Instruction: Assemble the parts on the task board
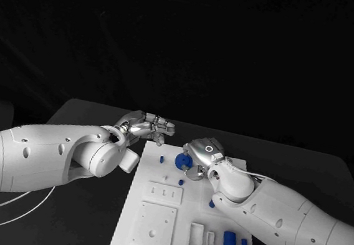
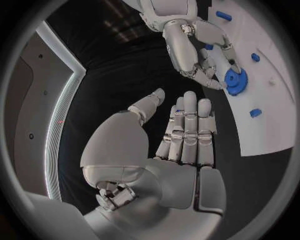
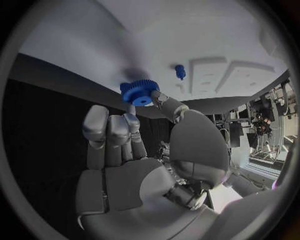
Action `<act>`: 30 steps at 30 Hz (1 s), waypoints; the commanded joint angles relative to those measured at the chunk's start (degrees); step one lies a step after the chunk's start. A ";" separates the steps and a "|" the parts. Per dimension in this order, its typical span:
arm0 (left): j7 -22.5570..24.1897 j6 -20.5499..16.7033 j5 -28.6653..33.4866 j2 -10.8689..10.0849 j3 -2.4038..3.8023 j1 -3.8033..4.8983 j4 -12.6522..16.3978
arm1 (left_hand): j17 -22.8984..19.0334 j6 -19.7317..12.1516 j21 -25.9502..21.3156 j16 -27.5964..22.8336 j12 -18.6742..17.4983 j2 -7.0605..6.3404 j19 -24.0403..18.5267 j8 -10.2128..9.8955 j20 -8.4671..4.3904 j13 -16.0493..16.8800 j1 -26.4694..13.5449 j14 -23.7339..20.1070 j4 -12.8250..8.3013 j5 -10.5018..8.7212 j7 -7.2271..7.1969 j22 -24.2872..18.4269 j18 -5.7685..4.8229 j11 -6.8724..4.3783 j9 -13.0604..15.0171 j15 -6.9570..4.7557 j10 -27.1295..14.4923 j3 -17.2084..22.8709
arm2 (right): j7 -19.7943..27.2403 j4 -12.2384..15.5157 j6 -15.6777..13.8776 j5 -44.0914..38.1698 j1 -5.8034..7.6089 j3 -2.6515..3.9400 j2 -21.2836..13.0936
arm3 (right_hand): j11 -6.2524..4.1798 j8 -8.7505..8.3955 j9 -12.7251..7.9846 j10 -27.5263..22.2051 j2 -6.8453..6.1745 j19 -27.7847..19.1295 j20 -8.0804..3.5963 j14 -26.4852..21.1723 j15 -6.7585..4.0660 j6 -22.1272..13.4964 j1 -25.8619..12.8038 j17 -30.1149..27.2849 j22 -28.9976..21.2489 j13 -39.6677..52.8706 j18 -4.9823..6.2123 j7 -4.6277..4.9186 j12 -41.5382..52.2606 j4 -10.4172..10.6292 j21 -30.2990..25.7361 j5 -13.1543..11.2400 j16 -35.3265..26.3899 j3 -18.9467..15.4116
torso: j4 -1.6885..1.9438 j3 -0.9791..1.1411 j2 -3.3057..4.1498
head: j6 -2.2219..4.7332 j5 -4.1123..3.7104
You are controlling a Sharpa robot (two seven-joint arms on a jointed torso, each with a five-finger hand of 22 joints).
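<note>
While head view hides grip, wrist views show right robot hand (image 3: 134, 165) pinching blue gear (image 3: 139, 93); left robot hand (image 2: 181, 145) flat, fingers together.

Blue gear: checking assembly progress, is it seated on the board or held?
Held: the right hand pinches the blue gear at the task board; whether it touches the board, cannot tell.

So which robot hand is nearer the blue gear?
Right. The right robot hand pinches the blue gear over the task board; the left robot hand hangs open beside the board's edge, apart from it.
</note>
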 commanded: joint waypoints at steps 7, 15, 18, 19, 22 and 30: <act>0.36 -0.01 -0.50 0.38 0.08 0.08 0.11 | -0.07 0.06 0.20 0.36 -0.36 0.15 -0.13 -0.35 -0.29 -0.05 -0.52 -0.43 -0.13 -0.20 0.21 0.96 1.40 0.46 0.08 0.18 -0.09 0.40 | 1.29 -1.47 0.11 0.79 -0.23 -0.23 1.09 | 0.22 0.10 -0.02 -0.43 -0.45 0.03 0.00 -0.17 -0.29 1.47 0.24 0.08 0.91 -0.40 6.62 1.72 -0.57 -0.08 0.19 -0.16 -0.38 0.18 | -0.03 0.12 -0.03 | -0.22 0.20; 0.34 0.01 -0.50 0.50 0.09 0.08 0.02 | -0.08 0.06 0.22 0.37 -0.37 0.15 -0.13 -0.36 -0.29 -0.05 -0.54 -0.43 -0.14 -0.21 0.22 0.95 1.40 0.47 0.09 0.18 -0.10 0.41 | 1.43 -1.89 -0.06 1.23 -0.31 -0.41 1.57 | 0.36 -0.16 -0.11 -0.89 -0.45 -0.14 0.00 -0.22 -0.18 1.02 0.35 0.04 0.89 -0.63 6.62 1.87 -0.96 -0.21 0.17 -0.19 -0.52 0.19 | -0.06 0.11 -0.07 | -0.29 0.42; 0.33 0.00 -0.50 0.50 0.09 0.09 0.04 | -0.08 0.06 0.22 0.37 -0.38 0.15 -0.13 -0.36 -0.29 -0.05 -0.55 -0.43 -0.14 -0.21 0.22 0.95 1.40 0.47 0.09 0.18 -0.10 0.41 | 1.46 -2.12 0.04 1.41 -0.31 -0.44 1.71 | 0.38 -0.20 -0.13 -0.92 -0.45 -0.17 -0.01 -0.23 -0.16 0.94 0.38 0.04 0.88 -0.62 6.62 1.90 -0.99 -0.24 0.17 -0.19 -0.54 0.20 | -0.10 0.13 -0.06 | -0.24 0.43; 0.34 0.01 -0.50 0.51 0.09 0.09 0.04 | -0.08 0.05 0.22 0.37 -0.38 0.15 -0.13 -0.36 -0.29 -0.05 -0.56 -0.43 -0.14 -0.21 0.22 0.95 1.40 0.47 0.09 0.18 -0.10 0.41 | 1.51 -2.18 0.15 1.60 -0.31 -0.45 1.74 | 0.40 -0.23 -0.14 -0.95 -0.44 -0.19 -0.01 -0.23 -0.14 0.87 0.41 0.04 0.88 -0.61 6.62 1.92 -1.01 -0.26 0.16 -0.19 -0.56 0.21 | -0.10 0.12 -0.06 | -0.20 0.45; 0.33 -0.01 -0.50 0.52 0.10 0.09 0.04 | -0.09 0.05 0.23 0.37 -0.38 0.15 -0.13 -0.37 -0.29 -0.05 -0.56 -0.44 -0.14 -0.21 0.22 0.95 1.40 0.47 0.10 0.19 -0.10 0.42 | 1.65 -2.33 0.37 1.91 -0.31 -0.48 1.92 | 0.45 -0.32 -0.17 -1.01 -0.46 -0.24 -0.02 -0.25 -0.09 0.71 0.43 0.03 0.87 -0.60 6.62 1.98 -1.05 -0.30 0.15 -0.20 -0.61 0.18 | -0.10 0.10 -0.08 | -0.17 0.44; 0.31 0.00 -0.50 0.60 0.10 0.10 -0.02 | -0.10 0.04 0.24 0.38 -0.39 0.14 -0.14 -0.38 -0.28 -0.05 -0.57 -0.44 -0.16 -0.21 0.23 0.95 1.40 0.48 0.11 0.19 -0.10 0.43 | 2.04 -2.70 1.11 3.02 -0.35 -0.57 2.41 | 0.80 -0.90 -0.38 -1.26 -0.51 -0.46 -0.04 -0.29 0.22 -0.40 0.40 0.01 0.83 -0.52 6.62 2.35 -1.21 -0.66 0.11 -0.22 -0.78 -0.23 | -0.06 0.15 -0.07 | -0.15 0.44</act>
